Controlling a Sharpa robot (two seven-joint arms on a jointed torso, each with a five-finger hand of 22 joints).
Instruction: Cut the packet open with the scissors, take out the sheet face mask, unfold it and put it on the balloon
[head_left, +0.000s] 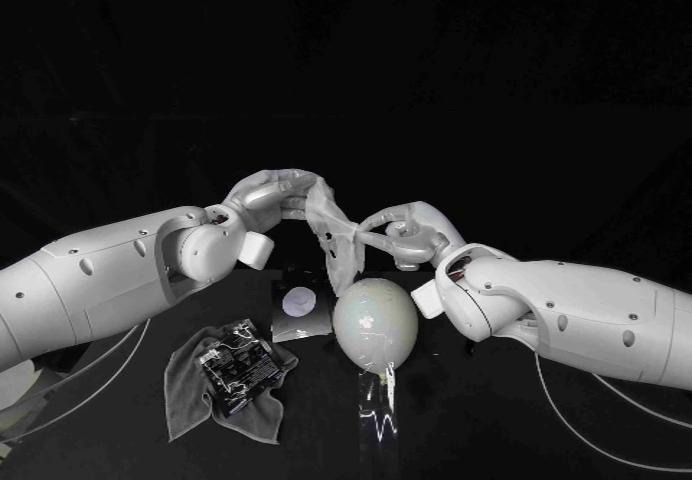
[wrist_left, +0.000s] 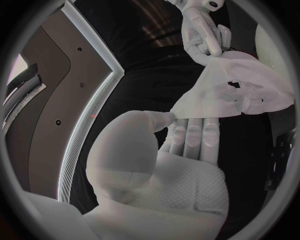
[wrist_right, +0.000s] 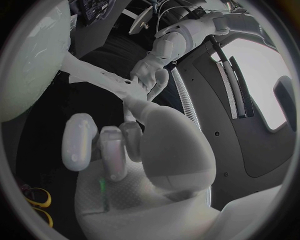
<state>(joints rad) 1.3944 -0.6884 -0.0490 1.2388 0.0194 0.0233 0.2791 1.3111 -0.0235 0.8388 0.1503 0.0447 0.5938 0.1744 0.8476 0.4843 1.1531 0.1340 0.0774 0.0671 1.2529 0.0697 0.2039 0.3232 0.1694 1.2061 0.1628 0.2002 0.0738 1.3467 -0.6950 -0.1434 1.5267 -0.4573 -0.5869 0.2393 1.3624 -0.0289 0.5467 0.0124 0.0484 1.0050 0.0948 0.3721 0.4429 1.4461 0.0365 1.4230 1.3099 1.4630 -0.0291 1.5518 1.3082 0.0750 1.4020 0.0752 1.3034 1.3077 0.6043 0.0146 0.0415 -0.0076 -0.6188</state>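
Right hand: we see it at the dial's centre, fingers curled in, pinching one end of the sheet face mask.
Sheet face mask: we see a pale band stretched between our two hands, running from 10 o'clock towards the centre.
Left hand: at 12 o'clock from our right hand, gripping the mask.
Balloon: pale and rounded, at 10 o'clock, just beside the mask.
Scissors: we see yellow handle loops at 7 o'clock, on the black table.

Flat matt black table across the lower half, plain black unlit backdrop above it, the two merging in darkness.
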